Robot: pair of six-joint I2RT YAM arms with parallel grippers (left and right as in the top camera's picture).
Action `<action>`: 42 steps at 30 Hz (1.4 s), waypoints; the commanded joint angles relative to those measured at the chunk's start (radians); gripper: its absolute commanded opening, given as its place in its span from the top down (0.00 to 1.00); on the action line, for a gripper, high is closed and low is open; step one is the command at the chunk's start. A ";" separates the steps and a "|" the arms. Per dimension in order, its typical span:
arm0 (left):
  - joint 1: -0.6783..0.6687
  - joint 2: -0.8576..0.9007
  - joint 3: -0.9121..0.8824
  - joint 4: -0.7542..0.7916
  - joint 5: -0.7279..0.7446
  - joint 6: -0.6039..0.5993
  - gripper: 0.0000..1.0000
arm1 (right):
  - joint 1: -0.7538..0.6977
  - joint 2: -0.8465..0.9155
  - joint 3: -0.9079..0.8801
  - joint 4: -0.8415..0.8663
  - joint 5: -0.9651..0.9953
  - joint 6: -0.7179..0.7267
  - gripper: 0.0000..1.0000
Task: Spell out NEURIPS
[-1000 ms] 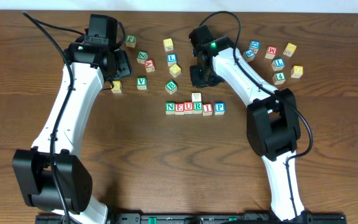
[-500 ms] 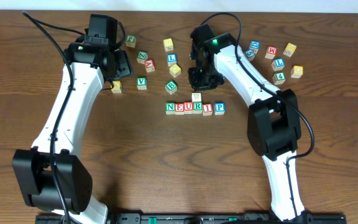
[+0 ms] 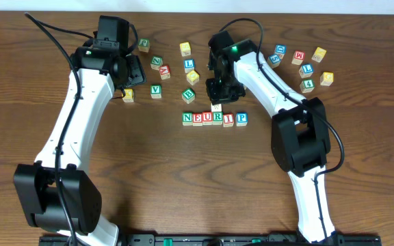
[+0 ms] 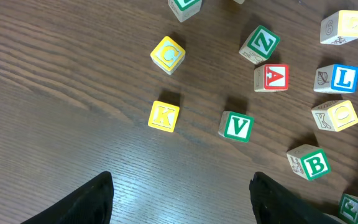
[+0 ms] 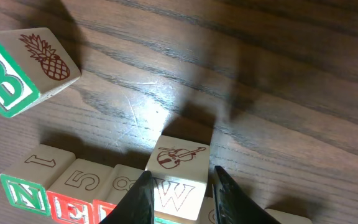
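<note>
The row of blocks [image 3: 214, 118] reads NEURIP, with no S yet. Just behind it, the right gripper [image 5: 181, 173] has come down around the W block [image 3: 215, 107]; I cannot tell if it squeezes. The left gripper [image 4: 182, 179] hangs open and empty.

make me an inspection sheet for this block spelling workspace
surface: dark wooden table
job's things: cubes N E U R I P in a row; no S after P
clutter: loose K cube, V cube, B cube behind the row; a cluster of more cubes by the right arm
grippers: left gripper open, holding nothing; right gripper straddles the W cube, grip unclear
cables: black cable on the left arm, another on the right
surroundings: nothing seen
</note>
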 commanded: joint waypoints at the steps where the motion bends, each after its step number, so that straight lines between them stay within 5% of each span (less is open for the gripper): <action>1: 0.004 0.013 0.013 -0.002 0.002 0.013 0.30 | 0.006 -0.002 -0.008 -0.001 -0.002 -0.012 0.73; 15: 0.004 0.013 0.013 -0.002 0.002 0.013 0.30 | 0.034 0.007 -0.045 0.021 0.010 0.077 0.67; 26: 0.004 0.013 0.013 -0.002 0.002 0.013 0.31 | 0.029 0.006 -0.014 0.011 0.280 0.127 0.83; 42: 0.004 0.013 0.013 -0.002 0.002 0.013 0.31 | 0.111 0.031 0.006 -0.032 0.676 0.112 0.80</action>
